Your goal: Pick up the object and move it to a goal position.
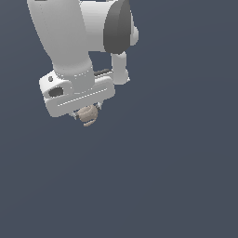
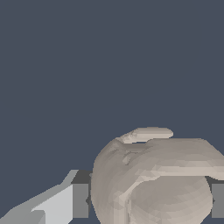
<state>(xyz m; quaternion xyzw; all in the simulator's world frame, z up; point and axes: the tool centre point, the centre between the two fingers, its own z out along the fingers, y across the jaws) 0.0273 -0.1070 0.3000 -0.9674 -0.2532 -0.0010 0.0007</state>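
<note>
**Tan ball pinched in white fingers**

Tan-brown and lumpy, the object (image 1: 87, 115) hung just below the white hand in the exterior view, tucked between the fingers (image 1: 86, 114), which were mostly hidden by the hand. No tabletop edge showed.

In the wrist view the object (image 2: 157, 179) filled the gap, a finger (image 2: 79, 200) pressing each flank. It looked light, stiff and grooved; gripping across its widest middle seemed safest against rolling.

A small, lumpy, tan-brown object (image 1: 88, 115) with grooved seams is seen tucked under the white tool (image 1: 86, 115), between its fingers (image 2: 80, 201)
</note>
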